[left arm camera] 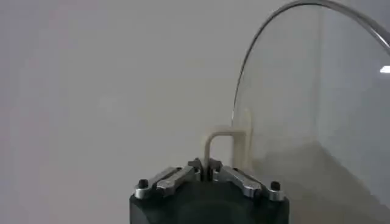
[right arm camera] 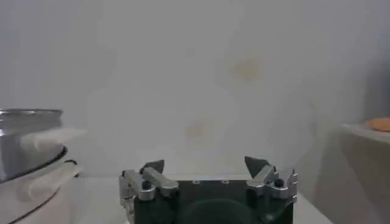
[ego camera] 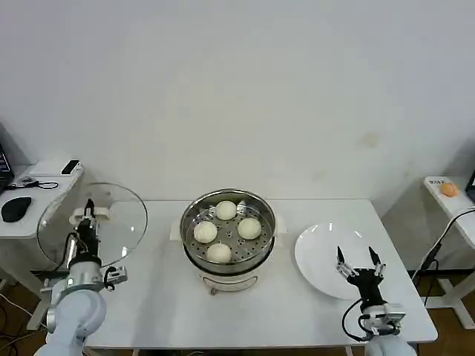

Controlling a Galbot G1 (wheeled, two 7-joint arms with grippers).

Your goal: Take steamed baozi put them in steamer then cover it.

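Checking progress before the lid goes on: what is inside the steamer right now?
Four baozi sit on the perforated tray inside the steamer. The glass lid is off, held by the left gripper. Below the tray is hidden.

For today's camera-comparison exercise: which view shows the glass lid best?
The head view: the whole glass lid is seen, held roughly level at the table's left end by the left claw. The left wrist view shows its handle pinched and part of the rim. The right wrist view faces the wall instead.
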